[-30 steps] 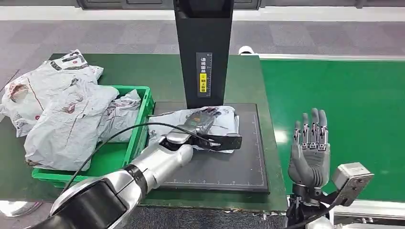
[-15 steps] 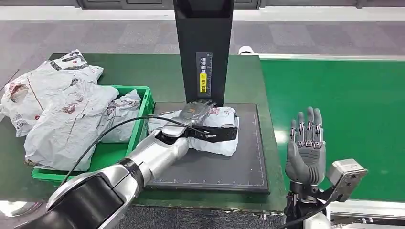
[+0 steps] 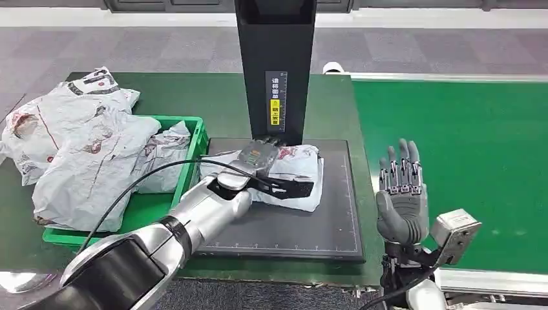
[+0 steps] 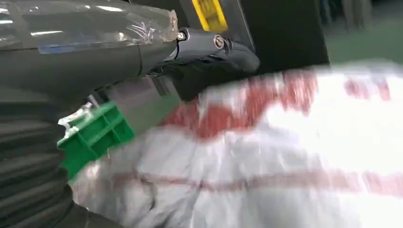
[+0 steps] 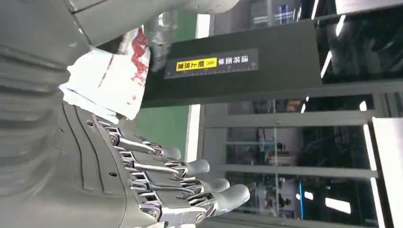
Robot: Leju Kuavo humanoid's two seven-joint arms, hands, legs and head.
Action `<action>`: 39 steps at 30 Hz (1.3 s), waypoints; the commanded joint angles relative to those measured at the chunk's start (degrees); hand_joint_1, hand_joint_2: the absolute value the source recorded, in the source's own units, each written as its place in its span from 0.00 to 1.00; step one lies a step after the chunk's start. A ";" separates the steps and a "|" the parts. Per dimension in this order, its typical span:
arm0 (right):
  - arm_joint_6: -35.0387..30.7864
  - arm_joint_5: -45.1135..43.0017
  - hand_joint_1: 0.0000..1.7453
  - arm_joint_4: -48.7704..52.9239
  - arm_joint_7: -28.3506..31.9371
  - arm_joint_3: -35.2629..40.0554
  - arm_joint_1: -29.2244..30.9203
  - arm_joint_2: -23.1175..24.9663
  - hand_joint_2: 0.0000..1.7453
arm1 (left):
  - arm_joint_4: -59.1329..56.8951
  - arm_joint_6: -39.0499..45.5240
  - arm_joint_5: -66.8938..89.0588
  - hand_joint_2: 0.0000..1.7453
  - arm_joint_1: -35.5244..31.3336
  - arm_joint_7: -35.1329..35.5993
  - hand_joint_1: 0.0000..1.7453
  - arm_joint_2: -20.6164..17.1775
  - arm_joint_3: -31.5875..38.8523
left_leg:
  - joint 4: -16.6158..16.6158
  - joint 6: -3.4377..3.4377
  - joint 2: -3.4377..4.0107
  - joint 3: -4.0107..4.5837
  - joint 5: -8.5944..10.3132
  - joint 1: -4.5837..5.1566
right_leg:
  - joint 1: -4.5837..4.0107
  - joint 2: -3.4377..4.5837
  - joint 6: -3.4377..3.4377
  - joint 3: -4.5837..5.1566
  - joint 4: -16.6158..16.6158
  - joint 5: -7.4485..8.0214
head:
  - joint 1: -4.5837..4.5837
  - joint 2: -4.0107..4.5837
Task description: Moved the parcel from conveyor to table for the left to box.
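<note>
The left hand lies palm-down on top of the parcel, a crumpled white mailer bag with red print, its fingers stretched flat over the bag toward the black scanner column. Whether it is pressing the bag or gripping it, I cannot tell. The parcel rests on the black scale pad on the green bench, touching the foot of the column and just beside the green crate, which holds more white mailer bags.

The right hand stands upright at the edge of the green conveyor, fingers straight and apart, holding nothing, well apart from the parcel.

The left wrist view, blurred, adds a close look: the parcel fills the space under the hand, a dark finger reaches over it toward the column's yellow label, and a corner of the green crate sits just beside the bag. The right wrist view shows the right hand's fingers spread in open air, with the parcel beyond them against the column.
</note>
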State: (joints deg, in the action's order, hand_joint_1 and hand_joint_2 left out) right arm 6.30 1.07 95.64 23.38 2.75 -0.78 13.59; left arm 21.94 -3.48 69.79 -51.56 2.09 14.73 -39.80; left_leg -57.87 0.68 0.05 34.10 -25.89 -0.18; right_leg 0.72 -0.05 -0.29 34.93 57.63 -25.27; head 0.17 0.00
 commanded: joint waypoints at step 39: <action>0.60 -1.41 0.00 -2.32 -0.10 1.16 0.16 -3.21 1.00 | -3.19 -3.06 -0.05 1.00 0.84 -6.33 1.00 -2.40 -2.98 | 0.06 -0.03 -0.05 -0.49 -0.01 -0.01 | -0.03 -0.10 0.01 -0.47 -0.06 -0.01 | 0.00 0.00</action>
State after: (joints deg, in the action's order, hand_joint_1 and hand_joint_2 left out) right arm 7.26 -0.46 91.97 23.93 3.39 0.15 11.80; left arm 19.98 -9.92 69.24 -50.79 -6.49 12.87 -41.90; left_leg -57.85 0.65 -0.03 33.66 -25.90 -0.17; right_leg 0.71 -0.18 -0.30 34.51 57.62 -25.30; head 0.17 0.00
